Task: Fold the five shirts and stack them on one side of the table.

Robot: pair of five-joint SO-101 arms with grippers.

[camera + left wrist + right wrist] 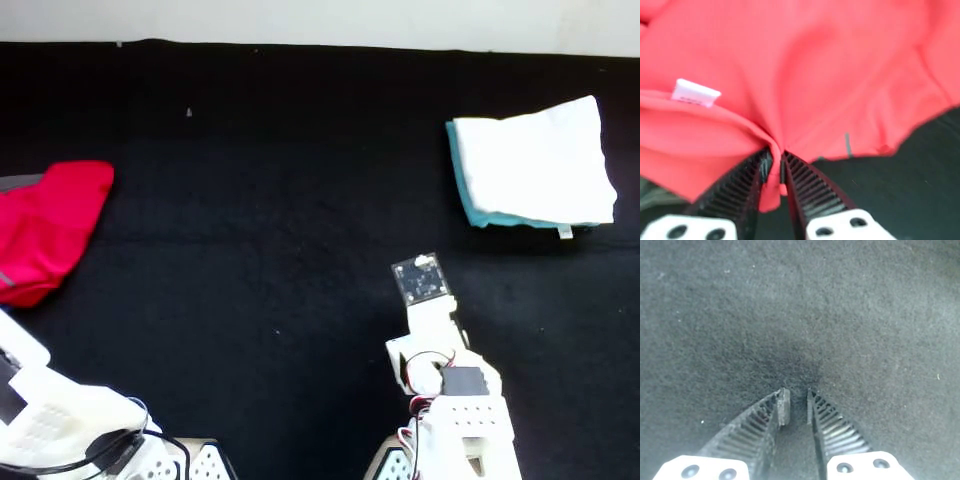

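We see the red shirt [50,230] bunched at the left edge of the table [250,200]. The left gripper [775,162] has its jaws closed on a fold of it, with a white tag [695,92], probably the label, close by. At the far right, a folded white shirt [530,165] rests on a teal shirt [462,190]. The right gripper [796,405] rests on bare table, jaws barely apart, holding nothing.

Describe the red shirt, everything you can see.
The red shirt is a soft, smooth-looking fabric, crumpled and unfolded, lying on the black table at its left edge in the high view. A white tag is sewn at a seam. The left gripper is shut on a pinched fold of it.
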